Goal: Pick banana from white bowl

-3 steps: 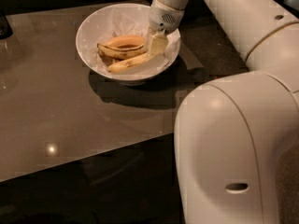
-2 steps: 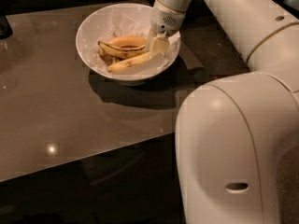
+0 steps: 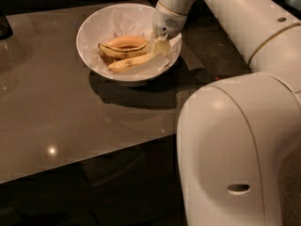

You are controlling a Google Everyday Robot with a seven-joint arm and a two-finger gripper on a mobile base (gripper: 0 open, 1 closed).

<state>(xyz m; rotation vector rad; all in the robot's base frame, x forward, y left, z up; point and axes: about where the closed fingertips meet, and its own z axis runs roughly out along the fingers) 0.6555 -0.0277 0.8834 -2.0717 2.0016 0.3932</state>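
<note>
The white bowl (image 3: 94, 27) stands on the brown table at the back middle. In it lie two bananas. The paler, nearly straight banana (image 3: 129, 63) lies at the front of the bowl, pointing right. The darker curved banana (image 3: 123, 51) lies just behind it. My gripper (image 3: 160, 49) reaches down into the right side of the bowl and sits at the right end of the paler banana. That end of the banana is hidden behind the gripper.
An orange-brown round thing (image 3: 128, 42) lies in the bowl behind the bananas. A dark object (image 3: 3, 25) stands at the far left edge. My white arm and base (image 3: 235, 140) fill the right foreground. The table's front edge (image 3: 84, 161) runs across the lower left.
</note>
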